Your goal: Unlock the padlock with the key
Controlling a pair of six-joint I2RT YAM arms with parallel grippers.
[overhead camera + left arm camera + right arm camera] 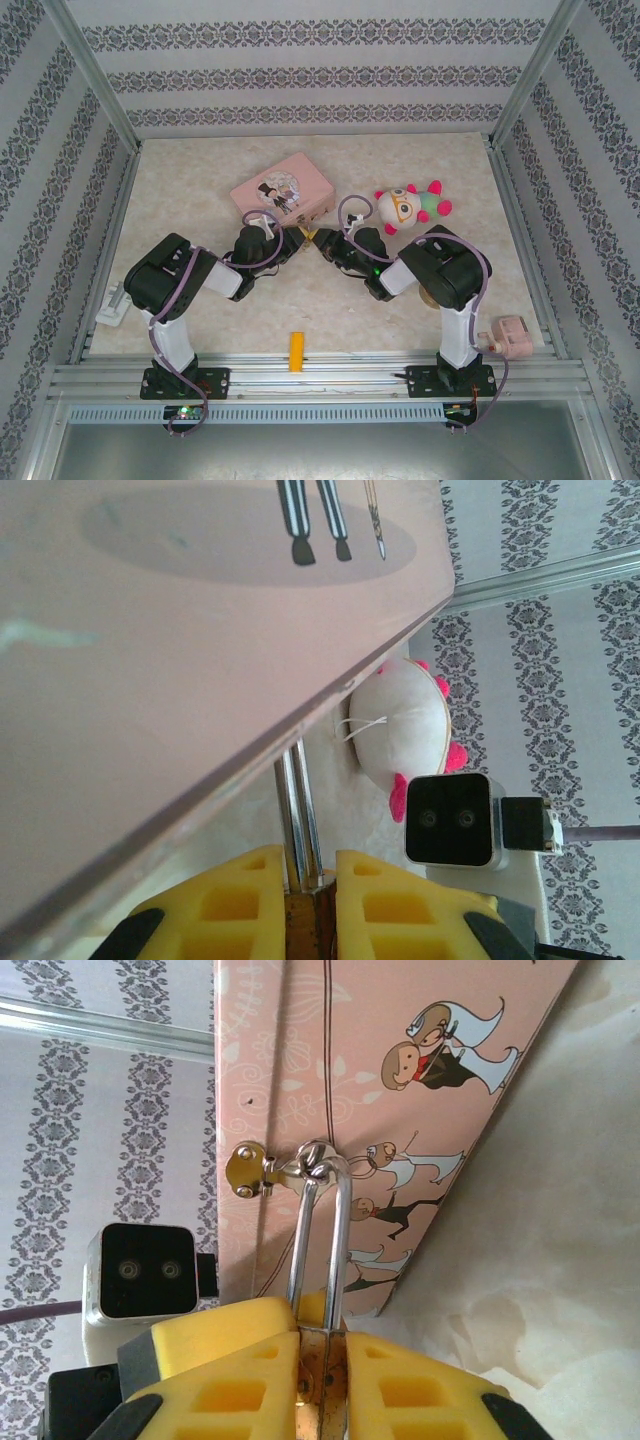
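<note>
Two sets of yellow foam pads [230, 905] meet on one small lock. The left gripper [310, 870] has its jaws clamped on the brass body of the tiny brass-gold padlock [298, 810] with a thin silver U-shaped shackle. The right gripper [322, 1335] has its jaws pressed onto the same padlock [320, 1365].

In the right wrist view the shackle runs from the pads toward 12 o'clock and hooks through a small silver hasp loop [318, 1158]. The loop sits on the side wall of the pink rectangular tin with a cartoon wedding couple [440, 1080].

Seen from above, the left gripper [296, 239] reaches the lock from 8 o'clock and the right gripper [326, 244] from 4 o'clock. The two touch at the tin's [282, 190] near edge.

A white plush toy with pink limbs and an orange face [405, 208] lies at 2 o'clock from the grippers, near the tin but apart from it. A small yellow-orange block [296, 351] rests at 6 o'clock, well apart, by the near rail between the two arm bases. A pale pink boxy object [510, 335] sits at 4 o'clock beside the right arm's base, on the beige marbled table [200, 190].
</note>
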